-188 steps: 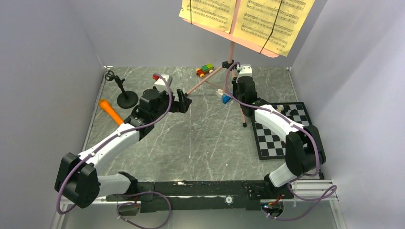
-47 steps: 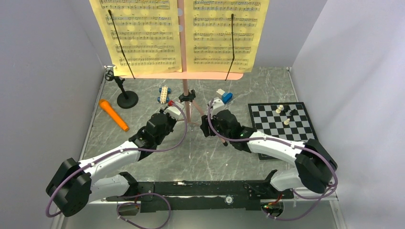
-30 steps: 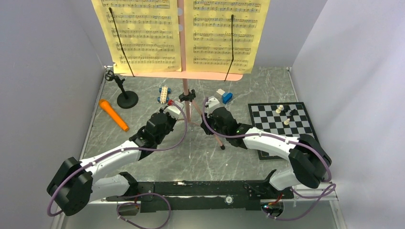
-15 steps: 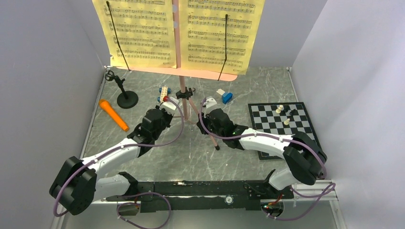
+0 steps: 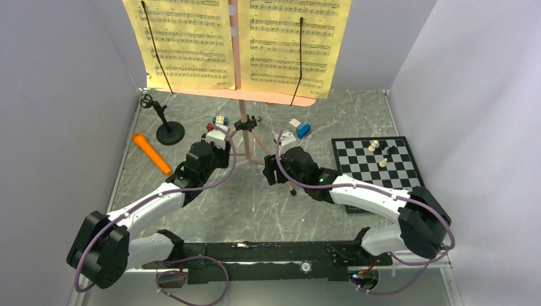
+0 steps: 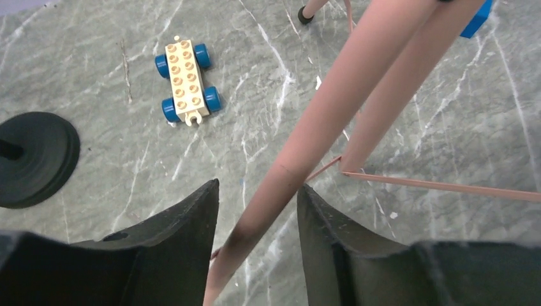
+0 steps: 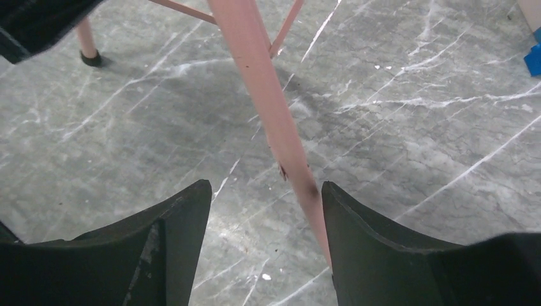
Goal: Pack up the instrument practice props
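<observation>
Progress is judged nil: pink music stand [image 5: 243, 121] is left upright mid-table w/ sheet-music pages [image 5: 191, 44] on it. Orange mic [image 5: 152, 153] and mic stand [image 5: 169, 132] are seen far left, untouched. 2 stand legs are straddled by left gripper [image 6: 255, 191] and right gripper [image 7: 265, 191], jaws apart, nothing clamped.

Gray marble-look table surface [image 5: 255, 210] with white veins is seen under and around the left gripper [image 6: 256, 191] and the right gripper [image 7: 265, 191]. The space is closed in on three sides by plain, pale gray-lilac walls. The left wall [image 5: 57, 95] is set well out to the left of the left gripper, the right wall [image 5: 472, 95] well out to the right of the right gripper, and the back wall [image 5: 371, 56] far ahead of both. Light is even and diffuse. A soft shadow [image 7: 210, 76] is cast on the surface just ahead of the right gripper.
</observation>
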`<action>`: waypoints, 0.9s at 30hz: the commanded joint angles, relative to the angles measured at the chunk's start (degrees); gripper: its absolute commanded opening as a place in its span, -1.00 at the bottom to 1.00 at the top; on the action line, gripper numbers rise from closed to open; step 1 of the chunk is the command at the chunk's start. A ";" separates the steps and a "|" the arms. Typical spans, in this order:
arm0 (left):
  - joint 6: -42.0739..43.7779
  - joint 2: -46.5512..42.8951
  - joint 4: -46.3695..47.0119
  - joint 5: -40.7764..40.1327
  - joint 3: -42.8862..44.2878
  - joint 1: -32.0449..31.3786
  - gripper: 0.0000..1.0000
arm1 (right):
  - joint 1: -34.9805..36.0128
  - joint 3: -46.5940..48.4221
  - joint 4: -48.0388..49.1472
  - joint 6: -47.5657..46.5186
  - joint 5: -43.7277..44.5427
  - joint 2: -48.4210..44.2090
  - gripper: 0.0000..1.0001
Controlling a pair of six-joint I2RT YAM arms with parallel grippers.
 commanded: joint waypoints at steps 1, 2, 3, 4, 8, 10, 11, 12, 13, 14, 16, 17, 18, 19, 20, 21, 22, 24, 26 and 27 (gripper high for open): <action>-5.22 -4.19 -2.33 0.92 3.03 -0.14 0.10 | 0.30 -0.27 -4.31 0.95 0.47 -6.90 0.38; -5.42 -4.93 -2.67 0.74 3.08 -0.14 0.16 | 0.25 -0.34 -5.45 0.97 0.65 -8.09 0.40; -5.64 -5.62 -3.37 0.67 3.35 -0.18 0.21 | 0.12 -0.28 -6.53 1.00 1.18 -9.39 0.40; -5.82 -6.54 -4.73 0.71 3.65 -0.29 0.26 | 0.05 -0.19 -7.57 1.08 1.87 -10.62 0.41; -7.02 -11.98 -9.10 0.34 3.43 -1.40 0.40 | -1.66 -0.33 -11.87 3.10 6.41 -17.37 0.50; -7.22 -15.82 -10.42 0.21 2.71 -2.71 0.47 | -4.35 0.01 -14.42 5.78 7.29 -20.89 0.59; -7.23 -17.79 -11.47 0.21 2.34 -3.59 0.51 | -6.41 0.41 -15.65 6.90 6.95 -23.20 0.61; -7.63 -20.03 -12.37 0.05 1.81 -4.41 0.54 | -8.69 0.97 -16.94 7.91 6.14 -24.84 0.62; -8.43 -22.21 -13.40 0.33 1.09 -5.16 0.65 | -10.97 1.50 -18.11 8.55 4.95 -26.60 0.62; -9.40 -24.30 -13.86 1.10 0.50 -5.83 0.76 | -13.10 1.95 -18.64 8.86 3.91 -28.48 0.62; -11.43 -27.80 -15.45 1.90 -0.46 -7.35 0.96 | -16.28 3.40 -20.11 8.73 3.56 -32.12 0.61; -12.07 -29.20 -15.95 2.05 -0.55 -8.29 0.98 | -17.19 4.34 -20.85 8.22 3.96 -33.69 0.61; -12.40 -30.26 -16.17 1.98 -0.31 -9.48 0.99 | -17.65 5.48 -21.66 7.61 4.83 -35.22 0.61; -12.45 -31.11 -16.91 1.49 0.59 -11.18 0.99 | -17.81 7.01 -22.43 7.00 6.21 -36.51 0.61; -12.17 -31.33 -18.21 0.81 1.74 -12.67 0.99 | -17.90 8.23 -23.24 6.46 7.12 -37.62 0.61; -11.62 -31.20 -19.09 0.08 3.28 -14.50 0.99 | -18.04 9.51 -23.89 6.12 7.91 -38.71 0.61; -11.01 -30.84 -20.03 -1.12 5.05 -16.44 0.99 | -18.05 10.67 -24.38 5.70 8.29 -39.66 0.61; -9.32 -29.49 -21.32 -3.75 9.46 -20.35 0.99 | -18.05 13.42 -24.91 4.70 8.54 -41.16 0.62; -7.31 -27.66 -22.03 -6.05 14.29 -24.25 0.99 | -18.00 16.84 -25.27 3.21 7.96 -41.72 0.62; -6.28 -26.72 -22.35 -6.80 16.94 -25.73 0.99 | -18.10 18.86 -26.07 2.61 7.63 -41.25 0.63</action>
